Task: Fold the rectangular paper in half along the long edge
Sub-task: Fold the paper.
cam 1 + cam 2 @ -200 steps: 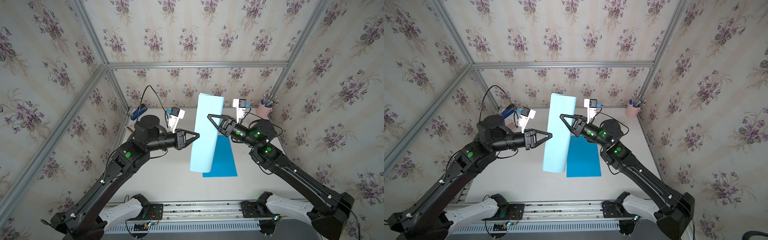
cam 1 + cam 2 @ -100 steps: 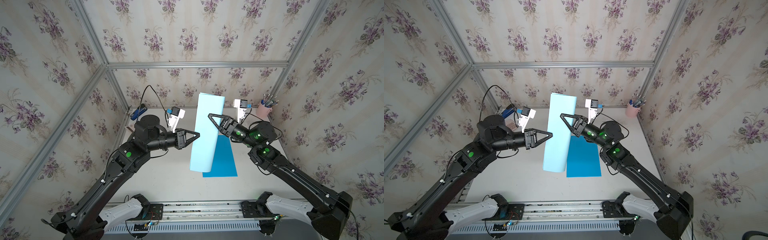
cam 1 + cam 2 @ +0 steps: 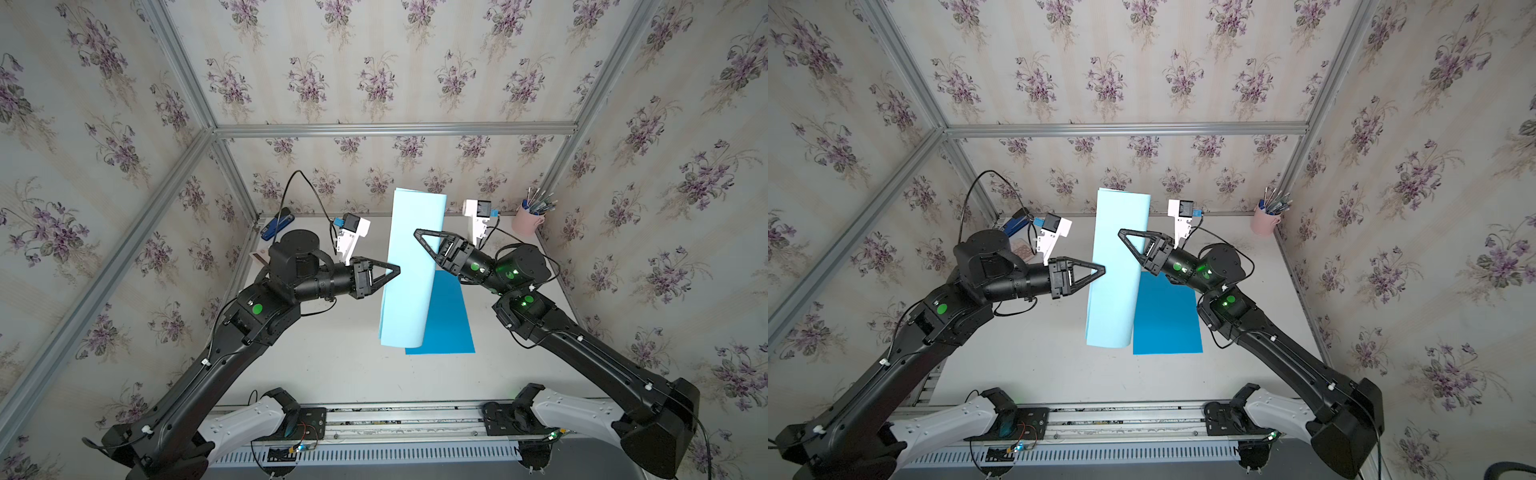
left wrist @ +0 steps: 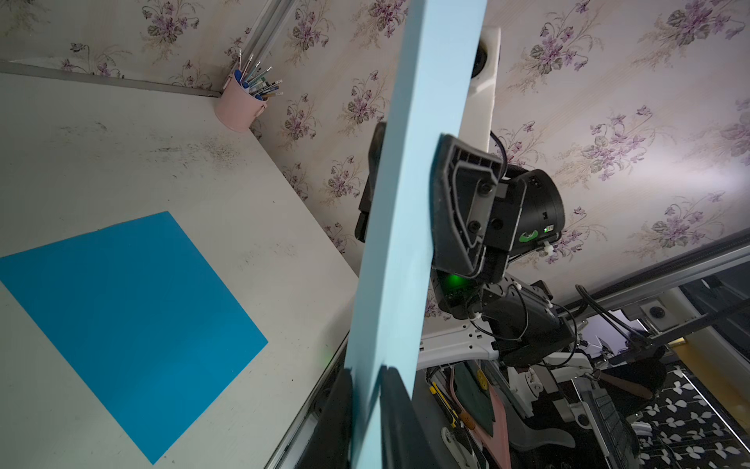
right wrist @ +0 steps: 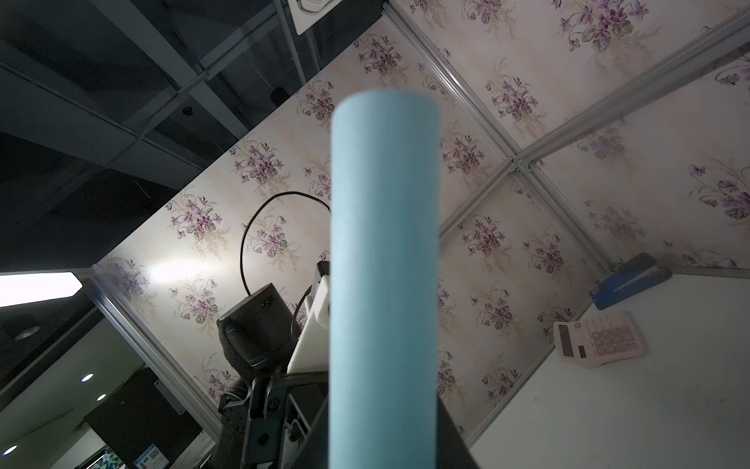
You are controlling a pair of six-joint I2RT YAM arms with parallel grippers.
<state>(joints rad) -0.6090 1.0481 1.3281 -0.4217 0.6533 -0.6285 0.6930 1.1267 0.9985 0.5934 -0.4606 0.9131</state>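
left gripper is pinching the light blue paper at one long side; right gripper is clamping the opposite side. it is being held curled above the table, partly over a dark blue sheet.

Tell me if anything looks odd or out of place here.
The light blue paper is off the table, held in the air between the left gripper and right gripper. It is bent into a loose, rounded loop with no crease. A darker blue sheet lies flat on the table below it.
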